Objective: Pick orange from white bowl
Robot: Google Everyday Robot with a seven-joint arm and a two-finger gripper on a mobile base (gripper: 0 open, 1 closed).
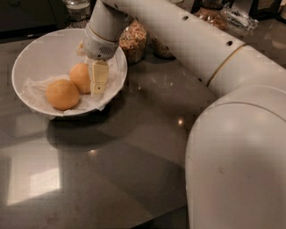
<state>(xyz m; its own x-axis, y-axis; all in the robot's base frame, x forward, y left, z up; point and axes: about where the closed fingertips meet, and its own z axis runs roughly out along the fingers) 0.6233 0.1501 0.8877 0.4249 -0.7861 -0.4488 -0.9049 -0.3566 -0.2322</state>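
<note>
The white bowl (40,53) stands at the left of the dark table, lined with crumpled white paper. Two oranges lie in it. The paler, egg-shaped orange (79,77) is at the bowl's right side. The rounder, deeper-orange fruit (62,94) lies in front and to the left of it. My gripper (98,86) reaches down into the bowl from above, right beside the paler orange on its right and touching or nearly touching it. The orange rests on the paper.
Glass jars of grains (134,40) stand just behind the bowl's right rim, with more jars (210,13) along the back. My white arm (232,112) fills the right side. The dark glossy tabletop (111,170) stretches out in front.
</note>
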